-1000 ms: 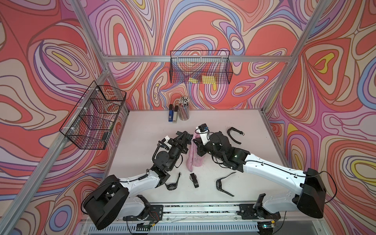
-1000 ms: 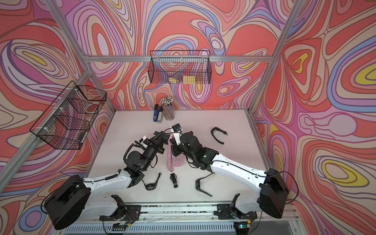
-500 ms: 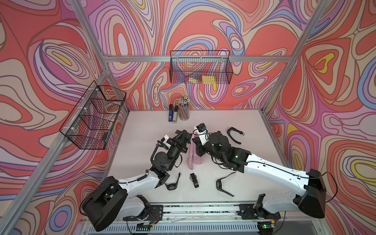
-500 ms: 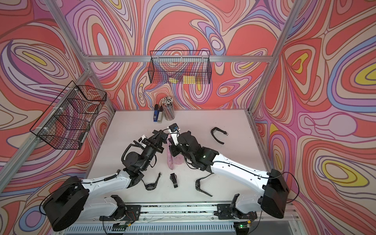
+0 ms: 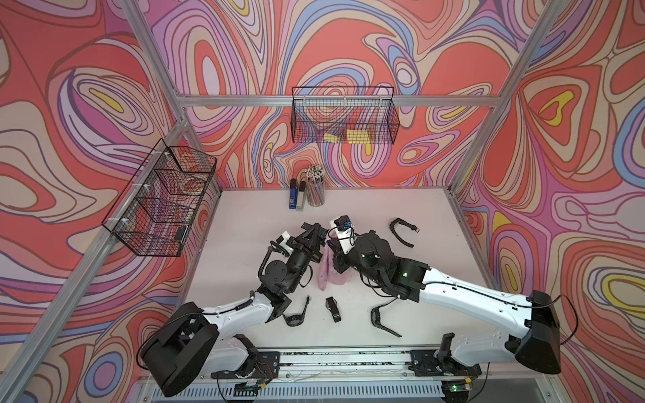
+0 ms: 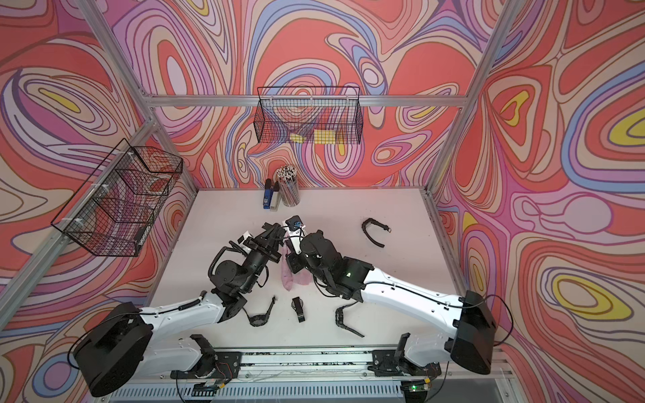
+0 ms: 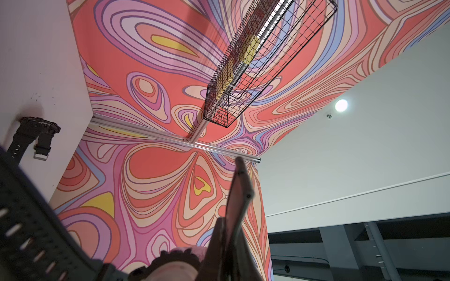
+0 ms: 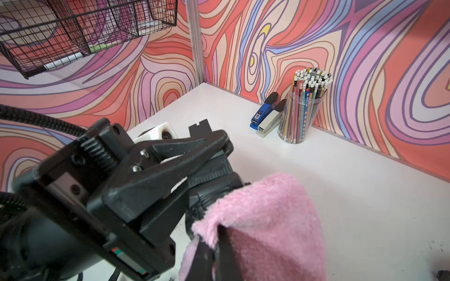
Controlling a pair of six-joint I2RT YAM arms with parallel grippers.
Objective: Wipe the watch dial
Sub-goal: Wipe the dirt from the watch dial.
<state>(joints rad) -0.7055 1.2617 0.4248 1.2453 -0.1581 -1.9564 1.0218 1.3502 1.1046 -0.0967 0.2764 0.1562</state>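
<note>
My left gripper is raised over the middle of the table and shut on a black watch. The watch's dial sits at the base of the closed fingers, and its strap runs off to one side. My right gripper is shut on a fluffy pink cloth. The cloth's folded top edge presses against the watch body. In both top views the cloth hangs down between the two wrists to the table, and the watch is mostly hidden there.
Three loose black watches lie near the front edge, and another at the back right. Staplers and a pencil cup stand at the back wall. Wire baskets hang on the walls.
The left arm's elbow has swung slightly to the left. Both grippers stay shut and close together, with the cloth still against the watch.
</note>
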